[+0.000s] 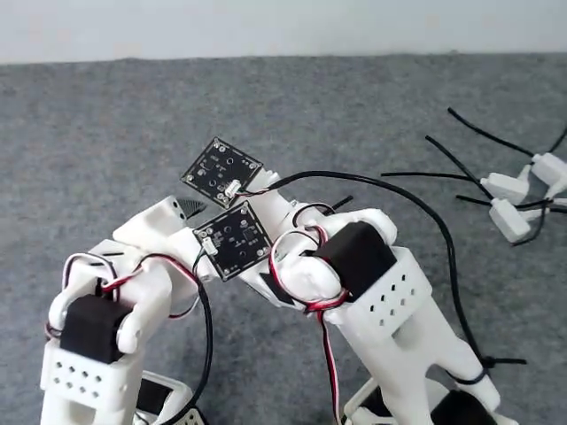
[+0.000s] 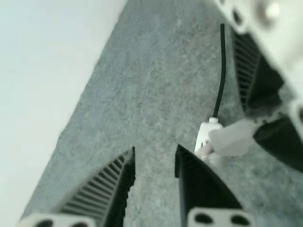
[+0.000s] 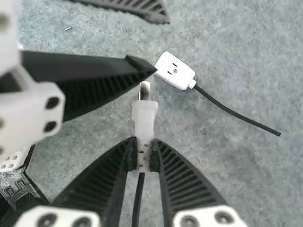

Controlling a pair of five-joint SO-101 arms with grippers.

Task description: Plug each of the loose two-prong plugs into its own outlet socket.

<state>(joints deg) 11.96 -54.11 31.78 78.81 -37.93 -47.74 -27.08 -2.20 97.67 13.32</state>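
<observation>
Surface [image 1: 106,133] of grey carpet-like cloth is running back to a pale wall [image 1: 266,27] in the high view, with its far edge lying straight across. A broad bare band is lying open between that edge and the two arms, first arm [image 1: 97,328] and second arm [image 1: 390,301], which are leaning toward each other at the near side. In the left wrist view the wall is bordering the cloth along one side, and open cloth is lying ahead of the left pincer [image 2: 155,153]. That pincer is standing open, its two fingers holding nothing.

One socket [image 3: 174,71], white with a black socket cord [image 3: 236,116], is lying flat on the cloth with its slotted face up. One left fingertip is hanging well above it, not touching it. The right pincer [image 3: 143,144] is clamping one translucent two-prong plug [image 3: 143,116] by its rear, with the plug cord [image 3: 138,198] passing back between the fingers. The prongs are pointing just beside the socket and are not inserted.

Three white connector bodies [image 1: 509,188] with black leads are lying bunched well apart, toward the right border of the high view; whether they are plugs or sockets cannot be told.
</observation>
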